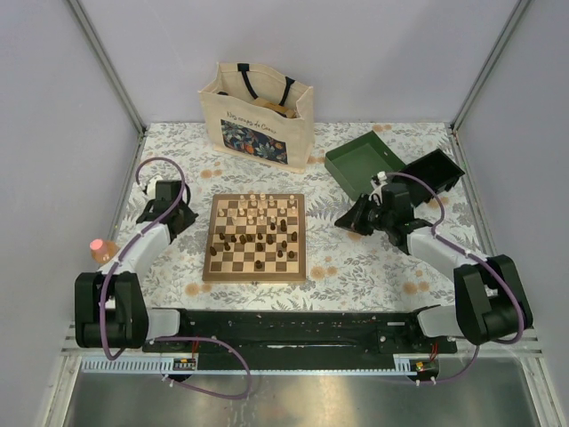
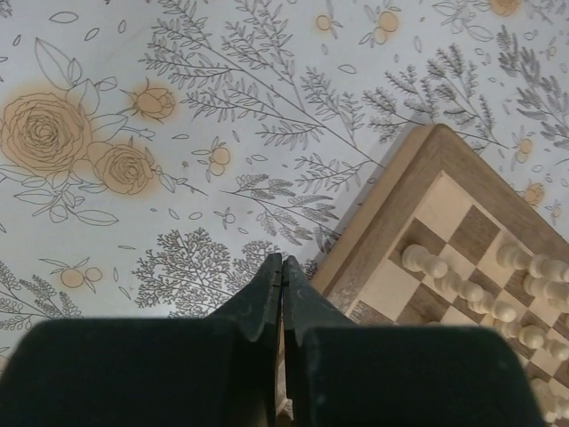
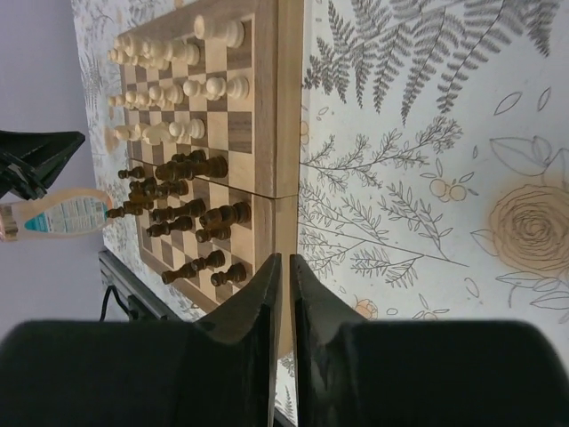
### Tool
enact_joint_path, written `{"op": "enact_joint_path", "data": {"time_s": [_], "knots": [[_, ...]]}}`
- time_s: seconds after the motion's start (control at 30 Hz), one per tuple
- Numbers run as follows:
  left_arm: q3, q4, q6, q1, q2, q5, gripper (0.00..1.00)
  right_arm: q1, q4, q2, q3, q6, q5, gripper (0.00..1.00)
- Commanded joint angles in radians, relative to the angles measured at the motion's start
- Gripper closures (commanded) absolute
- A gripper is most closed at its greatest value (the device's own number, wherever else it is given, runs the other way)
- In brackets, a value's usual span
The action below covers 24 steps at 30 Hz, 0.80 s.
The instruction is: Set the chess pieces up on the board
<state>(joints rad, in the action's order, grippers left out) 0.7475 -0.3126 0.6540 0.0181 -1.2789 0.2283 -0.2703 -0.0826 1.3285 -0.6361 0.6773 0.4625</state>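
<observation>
Top external — board (image 1: 255, 238) square-on; left pincer (image 2: 281, 271), right pincer (image 3: 284, 269) closed, empty.

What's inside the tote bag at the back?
Only a tan-orange shape shows at the open mouth of the tote bag. Its cloth front hides everything lower, so contents can't be identified.

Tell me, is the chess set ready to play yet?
Not yet. On the board, pale pieces sit far, dark pieces near. Nothing is held: left end effector and right end effector are shut, off the board. The dark pieces lie scattered and need lining up.
</observation>
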Motion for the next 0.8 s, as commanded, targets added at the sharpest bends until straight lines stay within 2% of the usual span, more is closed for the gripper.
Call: {"op": "enact_joint_path", "data": {"time_s": [0.0, 0.17, 0.43, 0.77], "knots": [[-0.025, 0.044, 0.047, -0.05, -0.022, -0.032, 1.0, -0.05, -0.069, 0.076, -0.063, 0.057, 0.025, 0.88], [0.022, -0.023, 0.052, -0.076, -0.118, -0.024, 1.0, -0.107, -0.089, 0.199, -0.109, 0.079, 0.016, 0.94], [0.055, -0.013, 0.01, -0.079, -0.226, -0.135, 1.0, -0.144, -0.16, 0.331, -0.126, 0.12, -0.021, 0.97], [0.01, 0.058, -0.014, -0.073, -0.212, -0.308, 1.0, -0.155, -0.186, 0.445, -0.155, 0.13, -0.031, 0.98]]}}
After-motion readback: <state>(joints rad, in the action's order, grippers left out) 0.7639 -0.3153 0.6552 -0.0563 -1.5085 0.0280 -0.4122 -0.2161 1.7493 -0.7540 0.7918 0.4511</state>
